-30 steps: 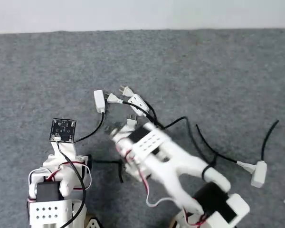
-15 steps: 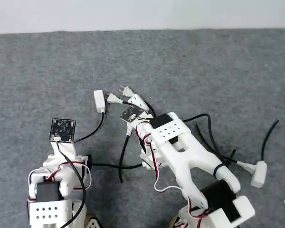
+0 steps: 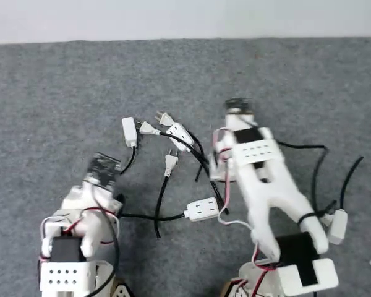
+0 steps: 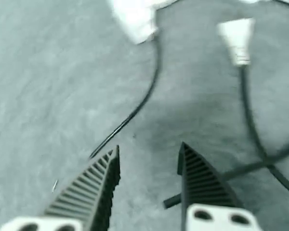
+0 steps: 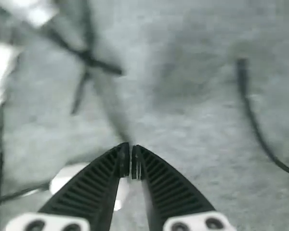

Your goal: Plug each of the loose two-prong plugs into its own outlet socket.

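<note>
Beyond the left claw (image 4: 150, 149) lies a white plug (image 4: 236, 41)

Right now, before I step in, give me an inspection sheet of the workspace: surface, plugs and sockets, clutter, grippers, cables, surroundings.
Surface: grey carpet-like mat, flat.
Job's things: white socket block lies between the arms; loose plug lies unplugged beyond it; small socket has a white plug at its side, whether inserted cannot be told; far socket lies beside the right arm.
Clutter: nothing seen.
Grippers: left gripper open over mat with black cords, empty; right gripper shut, nothing between its fingers.
Cables: black cords cross and tangle between the arms.
Surroundings: pale wall behind the mat.
</note>
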You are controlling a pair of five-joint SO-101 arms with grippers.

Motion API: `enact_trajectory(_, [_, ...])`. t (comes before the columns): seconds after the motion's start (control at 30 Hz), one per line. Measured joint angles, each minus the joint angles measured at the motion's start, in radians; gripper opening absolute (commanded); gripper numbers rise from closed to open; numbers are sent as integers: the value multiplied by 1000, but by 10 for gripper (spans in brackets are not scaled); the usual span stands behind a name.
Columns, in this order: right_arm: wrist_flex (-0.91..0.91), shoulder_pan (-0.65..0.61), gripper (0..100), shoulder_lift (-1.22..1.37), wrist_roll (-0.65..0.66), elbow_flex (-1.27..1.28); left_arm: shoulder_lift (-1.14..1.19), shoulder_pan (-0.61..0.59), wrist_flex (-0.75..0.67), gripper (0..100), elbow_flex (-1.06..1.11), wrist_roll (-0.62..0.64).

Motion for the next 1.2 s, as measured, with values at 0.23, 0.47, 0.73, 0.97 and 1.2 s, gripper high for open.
enact_trajectory(0.23, [-41,256,9,-2,110,126,0,408,48,344,-20,-169])
enact_trajectory(0.47, [-104,451,9,-3,181,132,40,643,41,374,-98,-224])
enact_trajectory(0.73, [-123,488,9,-3,195,132,585,694,28,374,-442,-296])
enact_trajectory(0.97, [-146,525,9,-3,204,132,1120,730,0,374,-758,-321])
enact_trajectory(1.2, [-172,562,9,-3,207,132,1422,713,-157,303,-852,-316])
